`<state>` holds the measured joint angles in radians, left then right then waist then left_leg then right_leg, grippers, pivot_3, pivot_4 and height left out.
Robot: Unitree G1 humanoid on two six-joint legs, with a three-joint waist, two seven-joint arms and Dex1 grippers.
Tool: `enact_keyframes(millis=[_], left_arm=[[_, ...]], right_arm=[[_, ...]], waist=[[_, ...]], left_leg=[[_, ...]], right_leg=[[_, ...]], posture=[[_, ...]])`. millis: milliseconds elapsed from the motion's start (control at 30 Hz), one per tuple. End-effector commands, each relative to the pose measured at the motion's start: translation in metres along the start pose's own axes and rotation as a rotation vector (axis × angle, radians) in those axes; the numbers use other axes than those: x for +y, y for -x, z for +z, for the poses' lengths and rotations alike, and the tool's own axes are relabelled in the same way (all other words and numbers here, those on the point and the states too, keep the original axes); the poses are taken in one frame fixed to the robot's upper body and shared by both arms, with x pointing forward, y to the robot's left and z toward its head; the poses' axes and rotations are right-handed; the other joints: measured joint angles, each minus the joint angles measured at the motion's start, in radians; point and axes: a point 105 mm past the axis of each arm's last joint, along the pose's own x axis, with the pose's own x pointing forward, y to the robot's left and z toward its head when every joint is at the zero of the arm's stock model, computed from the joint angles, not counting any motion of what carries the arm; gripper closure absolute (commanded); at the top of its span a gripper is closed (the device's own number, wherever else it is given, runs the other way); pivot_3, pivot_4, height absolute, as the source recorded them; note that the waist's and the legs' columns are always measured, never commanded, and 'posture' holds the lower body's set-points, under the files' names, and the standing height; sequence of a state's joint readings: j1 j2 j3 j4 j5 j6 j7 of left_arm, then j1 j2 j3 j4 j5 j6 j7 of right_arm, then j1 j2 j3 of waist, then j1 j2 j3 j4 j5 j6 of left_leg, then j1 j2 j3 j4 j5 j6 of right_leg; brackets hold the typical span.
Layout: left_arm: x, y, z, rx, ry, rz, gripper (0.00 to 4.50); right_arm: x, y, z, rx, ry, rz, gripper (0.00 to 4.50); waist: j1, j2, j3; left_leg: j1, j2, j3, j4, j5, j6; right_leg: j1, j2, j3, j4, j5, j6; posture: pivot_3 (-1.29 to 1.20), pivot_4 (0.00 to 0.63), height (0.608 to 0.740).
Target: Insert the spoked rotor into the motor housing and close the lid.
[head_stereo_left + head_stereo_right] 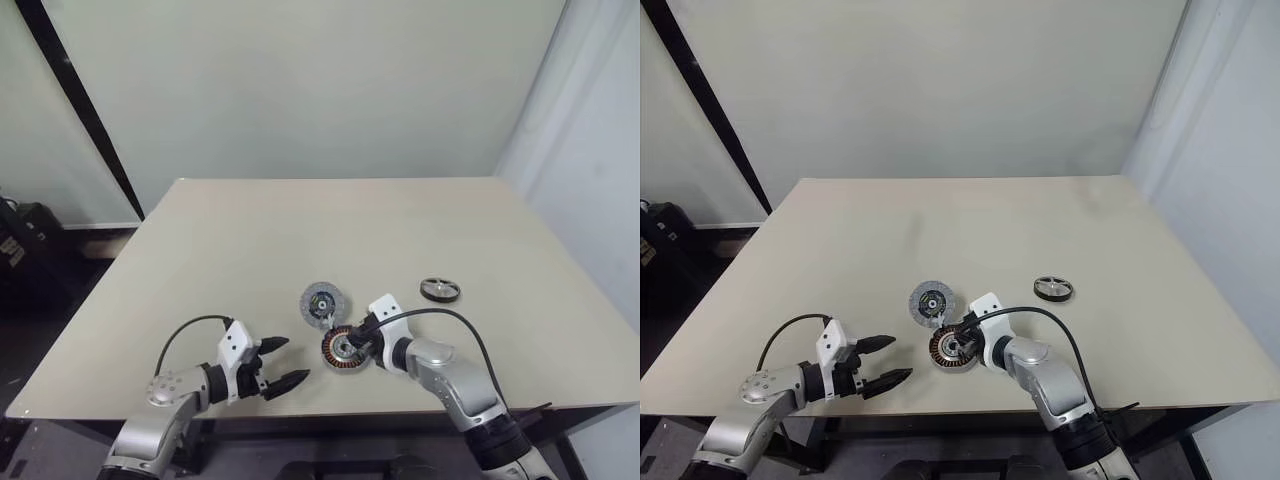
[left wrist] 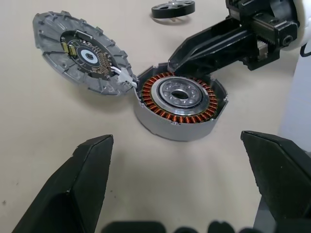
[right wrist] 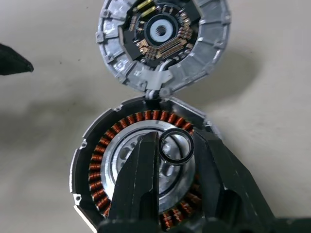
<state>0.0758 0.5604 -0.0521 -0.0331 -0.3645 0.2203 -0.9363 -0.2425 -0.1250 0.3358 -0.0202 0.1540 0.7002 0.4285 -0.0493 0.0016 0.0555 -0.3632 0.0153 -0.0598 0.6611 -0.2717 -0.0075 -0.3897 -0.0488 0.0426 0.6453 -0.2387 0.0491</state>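
Left arm (image 1: 165, 395): silver-grey metal casing, round joint cap with small dark screw holes near the wrist. White block housing sits just ahead of it. A thin black cable loops from the arm up and over to the white block.

Left tool (image 1: 280, 363): two black fingers (image 2: 80, 187), wedge-shaped, tapering to blunt points, matte finish.

Right arm (image 1: 455, 385): same silver-grey casing, white block at the wrist, black cable arching over it.

Right tool (image 1: 358, 340): two black fingers (image 3: 141, 179), flat-sided; black slotted bracket behind them.
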Motion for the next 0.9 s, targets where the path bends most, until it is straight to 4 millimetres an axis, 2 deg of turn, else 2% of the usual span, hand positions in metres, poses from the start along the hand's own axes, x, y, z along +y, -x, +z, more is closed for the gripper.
enact_keyframes(millis=[33,900], left_arm=[[0.004,0.004,0.010,-0.031,-0.042,0.025,0.00],[0.005,0.001,0.010,-0.033,-0.044,0.020,0.00]], right_arm=[[0.006,-0.003,0.017,-0.054,0.036,0.027,3.79],[0.013,0.000,0.007,-0.009,0.051,0.064,3.79]], waist=[[0.000,0.000,0.000],[0.000,0.000,0.000]], left_leg=[[0.000,0.000,0.000,0.000,0.000,0.000],[0.000,0.000,0.000,0.000,0.000,0.000]], right_leg=[[0.000,0.000,0.000,0.000,0.000,0.000],[0.000,0.000,0.000,0.000,0.000,0.000]], posture=[[0.00,0.000,0.740],[0.00,0.000,0.740]])
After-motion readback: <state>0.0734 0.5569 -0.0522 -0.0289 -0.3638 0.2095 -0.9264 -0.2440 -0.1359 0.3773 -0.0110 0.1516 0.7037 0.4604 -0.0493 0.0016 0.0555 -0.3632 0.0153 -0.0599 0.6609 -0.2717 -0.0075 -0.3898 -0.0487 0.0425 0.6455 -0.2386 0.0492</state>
